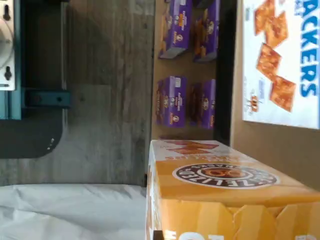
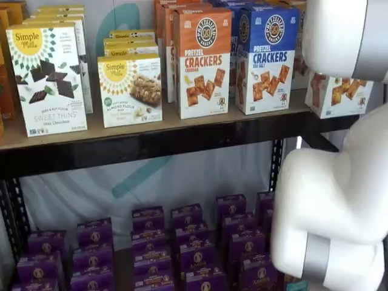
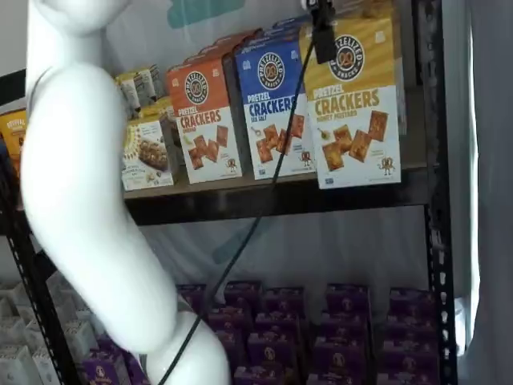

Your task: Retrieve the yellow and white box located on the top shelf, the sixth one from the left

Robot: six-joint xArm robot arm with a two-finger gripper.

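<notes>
The yellow and white box (image 3: 353,104) stands at the right end of the top shelf (image 3: 264,200), beside the blue carton (image 3: 272,108). Its lower edge hangs out over the black front beam. My gripper (image 3: 323,48) shows as black fingers coming down from above onto the box's top left corner, shut on it, with a cable trailing below. In a shelf view only the lower part of the box (image 2: 336,94) shows, slightly tilted, past the white arm (image 2: 339,200). The wrist view has the box's yellow top face (image 1: 225,185) close up.
Orange (image 2: 203,63) and blue (image 2: 267,57) Pretzel Crackers cartons and white Simple Mills boxes (image 2: 48,79) fill the shelf further left. Purple boxes (image 3: 345,321) crowd the lower shelf. A black post (image 3: 437,192) rises just right of the box. The white arm (image 3: 88,184) covers the left side.
</notes>
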